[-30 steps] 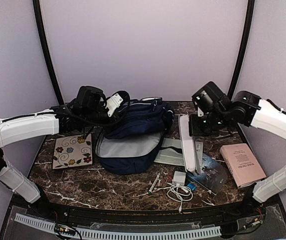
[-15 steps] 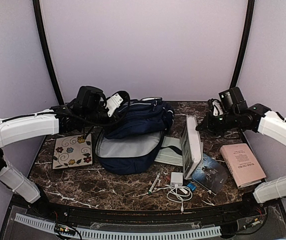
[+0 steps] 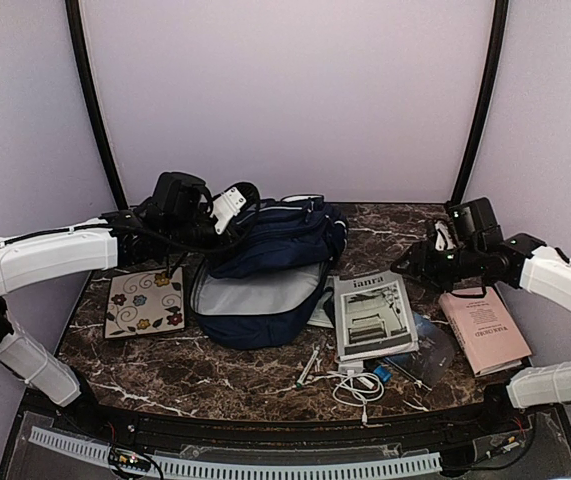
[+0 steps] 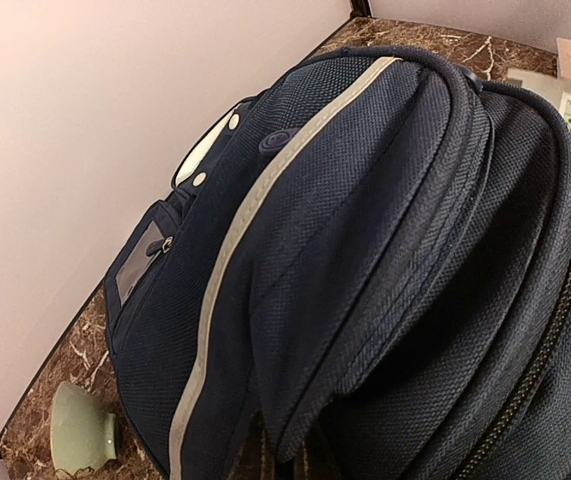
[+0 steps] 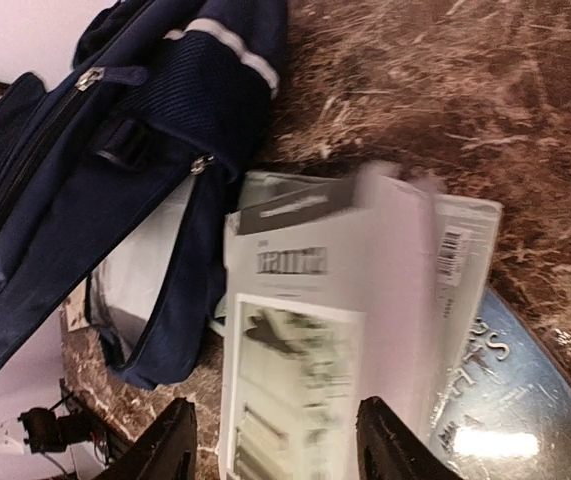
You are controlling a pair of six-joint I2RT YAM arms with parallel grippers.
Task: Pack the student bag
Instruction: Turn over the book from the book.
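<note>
From above we see the navy bag (image 3: 265,275) on the worktop (image 3: 215,375), left of centre, its grey-lined mouth open. The left gripper (image 3: 210,222) is closed tight, pinching the bag's top edge. Only its wrist camera shows us a pale green cup (image 4: 80,432) behind the bag. The right gripper (image 5: 277,447) hangs partly open and holds nothing. Below it a booklet (image 3: 370,315) is still falling flat just beside the bag, blurred in that wrist view.
</note>
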